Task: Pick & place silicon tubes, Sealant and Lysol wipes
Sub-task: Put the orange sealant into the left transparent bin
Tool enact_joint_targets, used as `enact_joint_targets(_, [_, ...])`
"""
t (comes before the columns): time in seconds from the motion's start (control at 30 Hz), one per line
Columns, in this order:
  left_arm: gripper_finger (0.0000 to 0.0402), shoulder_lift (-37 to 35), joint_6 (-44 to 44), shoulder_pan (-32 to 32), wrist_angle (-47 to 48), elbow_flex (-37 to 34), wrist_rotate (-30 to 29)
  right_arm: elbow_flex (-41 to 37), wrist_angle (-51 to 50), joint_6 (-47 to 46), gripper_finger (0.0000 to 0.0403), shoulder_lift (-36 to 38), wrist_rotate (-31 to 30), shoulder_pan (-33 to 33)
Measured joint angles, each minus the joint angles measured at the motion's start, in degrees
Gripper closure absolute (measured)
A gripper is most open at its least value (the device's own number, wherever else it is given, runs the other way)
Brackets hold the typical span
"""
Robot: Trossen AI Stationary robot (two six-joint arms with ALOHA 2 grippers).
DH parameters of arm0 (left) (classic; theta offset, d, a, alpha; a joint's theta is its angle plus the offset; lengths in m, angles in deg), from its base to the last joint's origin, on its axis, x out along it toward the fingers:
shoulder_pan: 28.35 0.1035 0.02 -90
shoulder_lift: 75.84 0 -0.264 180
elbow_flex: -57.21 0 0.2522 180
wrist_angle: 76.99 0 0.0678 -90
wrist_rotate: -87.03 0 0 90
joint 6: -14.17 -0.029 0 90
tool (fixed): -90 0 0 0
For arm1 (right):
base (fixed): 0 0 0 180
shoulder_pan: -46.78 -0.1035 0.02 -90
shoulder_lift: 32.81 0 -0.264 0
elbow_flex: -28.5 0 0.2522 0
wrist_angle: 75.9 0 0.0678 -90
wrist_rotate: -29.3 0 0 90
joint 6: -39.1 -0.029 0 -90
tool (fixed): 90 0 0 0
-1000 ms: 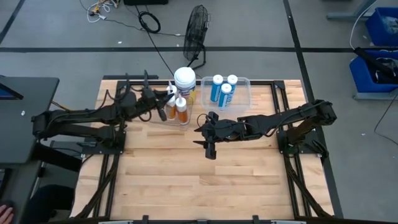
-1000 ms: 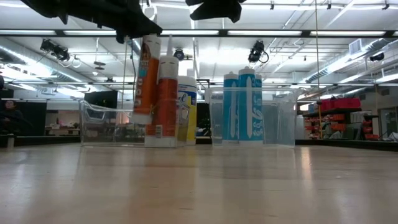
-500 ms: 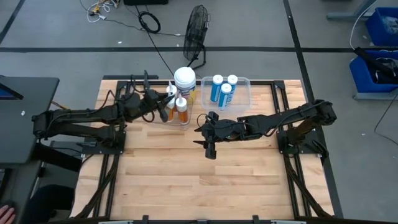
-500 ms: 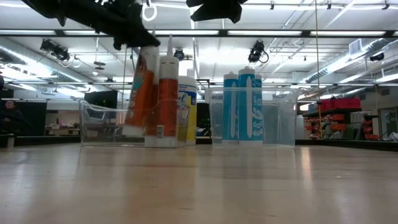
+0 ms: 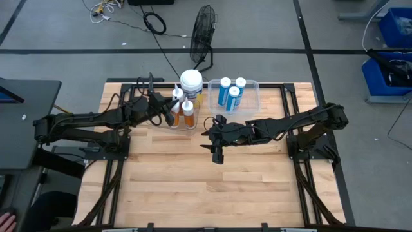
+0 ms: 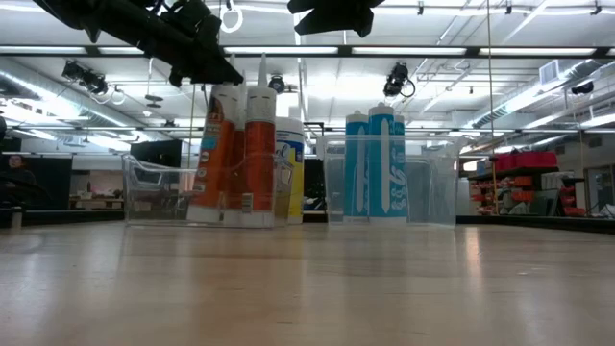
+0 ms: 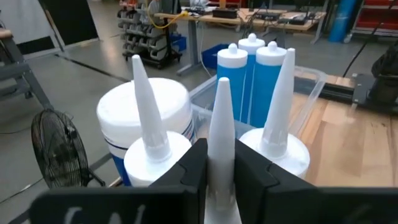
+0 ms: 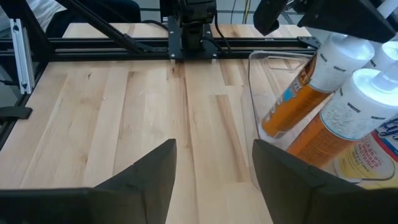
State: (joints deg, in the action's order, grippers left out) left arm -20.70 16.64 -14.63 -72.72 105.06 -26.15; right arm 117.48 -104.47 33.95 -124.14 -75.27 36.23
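Three orange tubes stand in the left bin [image 5: 168,122] at the far side of the worktop [image 5: 193,187]: two upright [image 6: 259,154], one [image 6: 219,159] tilted, its nozzle pinched between the fingers [image 7: 249,171] of the left gripper [image 7: 221,171]. Lysol wipes [image 5: 191,82] stand just behind them, upright in the same bin. Three blue tubes [image 5: 230,92] fill the right bin [image 5: 253,103]. Right gripper [image 5: 217,153] hovers mid-worktop, fingers [image 8: 152,171] spread, holding nothing.
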Motion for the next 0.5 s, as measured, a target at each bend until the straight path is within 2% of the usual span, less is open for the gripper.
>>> enact_joint_targets(0.13, [0.0336, -0.02, 0.46, -0.01, 0.8, 0.0, -0.36, 0.0, 0.0, 0.01, 0.0188, 0.0, 0.0, 0.0])
enact_joint_targets(0.37, [0.0349, -0.07, 1.58, 0.0, 1.35, 0.04, -0.57, 0.0, 0.0, 0.02, 0.0188, 0.0, 0.0, 0.0])
enact_joint_targets(0.5, [0.0324, -0.07, 1.48, -0.04, 1.59, 0.07, -0.63, 0.0, 0.0, 0.04, 0.0188, 0.0, 0.0, 0.0])
